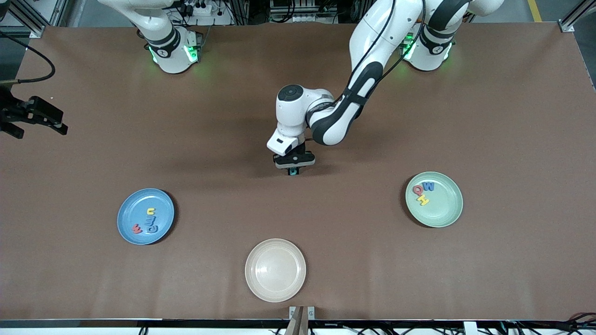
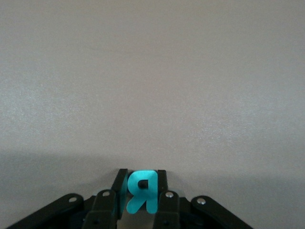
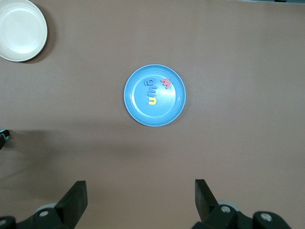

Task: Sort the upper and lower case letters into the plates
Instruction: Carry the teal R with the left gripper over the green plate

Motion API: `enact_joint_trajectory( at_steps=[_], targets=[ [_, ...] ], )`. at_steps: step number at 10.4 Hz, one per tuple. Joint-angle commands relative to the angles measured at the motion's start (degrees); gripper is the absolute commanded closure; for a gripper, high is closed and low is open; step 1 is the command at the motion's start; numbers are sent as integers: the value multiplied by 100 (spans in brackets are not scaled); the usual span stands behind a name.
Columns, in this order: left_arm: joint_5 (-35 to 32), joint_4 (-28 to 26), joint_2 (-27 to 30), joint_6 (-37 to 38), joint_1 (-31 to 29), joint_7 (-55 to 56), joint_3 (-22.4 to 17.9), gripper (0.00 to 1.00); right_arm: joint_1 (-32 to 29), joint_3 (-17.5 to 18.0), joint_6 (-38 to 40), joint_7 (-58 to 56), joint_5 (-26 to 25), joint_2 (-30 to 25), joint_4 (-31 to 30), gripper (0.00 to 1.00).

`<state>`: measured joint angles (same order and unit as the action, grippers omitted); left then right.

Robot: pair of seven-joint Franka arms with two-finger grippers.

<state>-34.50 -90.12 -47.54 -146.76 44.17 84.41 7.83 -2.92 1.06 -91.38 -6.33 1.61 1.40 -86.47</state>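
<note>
the left gripper (image 1: 293,170) is down at mid-table, clenched on the teal letter r (image 2: 140,191). the right gripper (image 3: 140,202) waits, fingers spread wide, high over the blue plate (image 1: 125,228) — four letters lie in it. the mint green plate (image 1: 444,211) holds three more; the cream plate (image 1: 275,270) sits by the table's near edge.

From my station I saw a brown table covering (image 1: 489,116) spread across the whole work surface, faintly creased. A cream-white plate (image 1: 275,270) sat on it close to the front camera's edge, roughly midway between the two ends of the table, and it held nothing. At the right arm's end of the table my own black right gripper hung open high above the surface.
</note>
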Motion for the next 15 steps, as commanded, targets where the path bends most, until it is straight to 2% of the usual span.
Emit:
enact_joint_trajectory(
  at_steps=[1,3,6,8,10,11,13,15],
  targets=[
    [258,-102,166,77,-127,-29,43,90,-156,35,77,-114,138,-149,16,0],
    [339,-84,219,87,-538,-265,252,91,-174,35,76,-105,138,-149,7,0],
    [339,-84,438,769,-1810,-1187,1304,90,-174,35,59,-96,129,-149,7,0],
    [339,-102,666,1603,-3004,-2046,2261,90,-174,9,76,-87,129,-149,-2,0],
    [400,-128,668,2420,-4724,-3222,3456,90,-183,-9,68,-52,129,-114,-28,0],
    [409,-189,676,2833,-5342,-3873,3766,89,-183,-9,68,-52,129,-105,-28,0],
    [409,-303,676,3511,-6442,-5103,4172,88,-166,-9,-28,-52,138,-61,-28,0],
    [374,-627,711,3532,-7453,-6360,4261,85,-139,8,-21,-87,138,-70,-37,0]
  ],
)
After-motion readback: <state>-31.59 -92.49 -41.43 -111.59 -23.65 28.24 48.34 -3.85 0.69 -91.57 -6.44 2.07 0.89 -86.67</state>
